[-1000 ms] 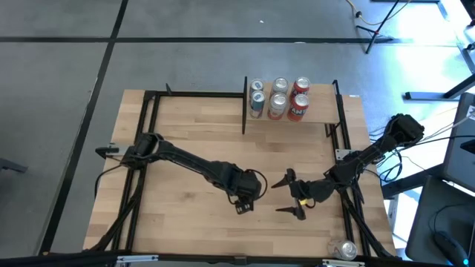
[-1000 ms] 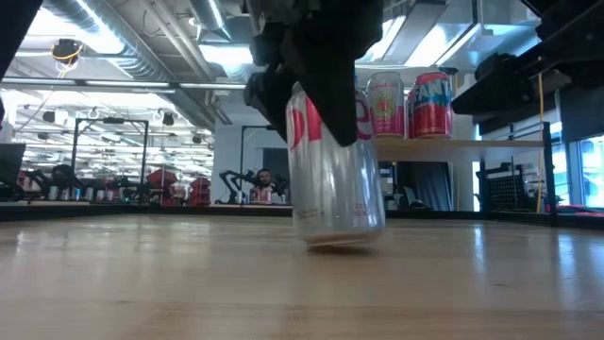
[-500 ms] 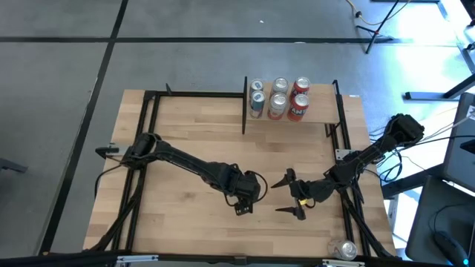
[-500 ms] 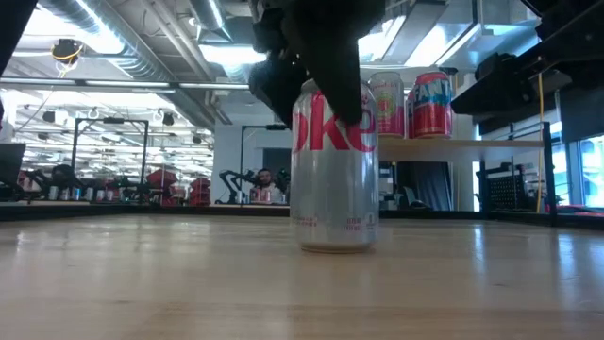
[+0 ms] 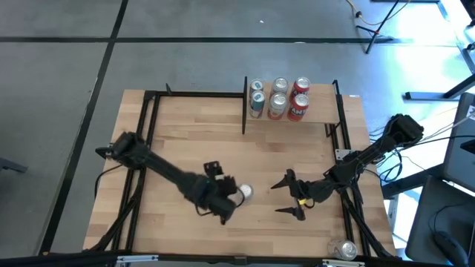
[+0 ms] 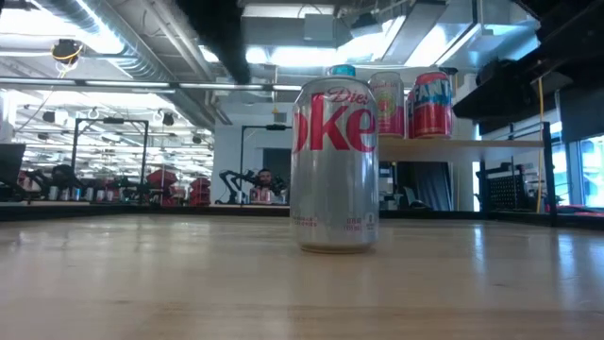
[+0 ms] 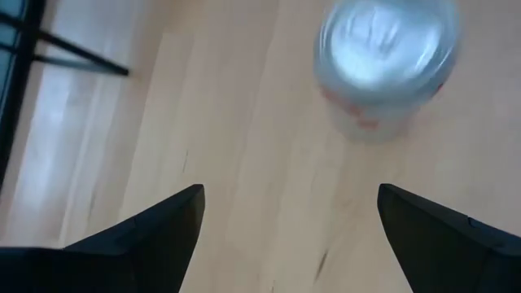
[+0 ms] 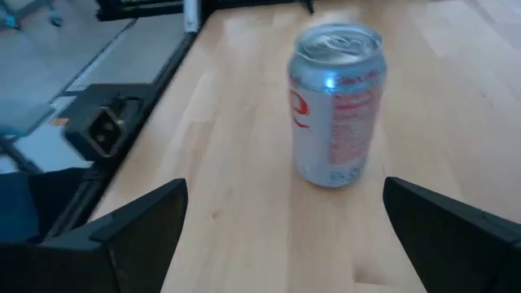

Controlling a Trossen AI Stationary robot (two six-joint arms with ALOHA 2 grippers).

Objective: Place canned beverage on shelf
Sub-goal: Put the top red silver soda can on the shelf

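Wood covers the big table (image 5: 178,133), pale and striped with planks. Nearest the low camera, one silver can (image 6: 334,166) with red letters stands upright on the table by itself. Nothing holds it.

Left gripper (image 5: 215,206) is just beside that can (image 5: 244,193), not touching it. Its two dark fingers (image 7: 146,234) are spread wide apart, and the can's shiny top (image 7: 383,49) sits out past the fingertips, a bit toward one side.

Right gripper (image 5: 291,197) waits near the can on the other side. Its fingers (image 8: 122,232) are wide apart too and hold nothing. The can (image 8: 334,104) stands ahead of them, between the two tips but farther out.

Far behind, well apart from both grippers, the shelf (image 5: 319,113) holds six more cans (image 5: 278,99), some silver and some red.
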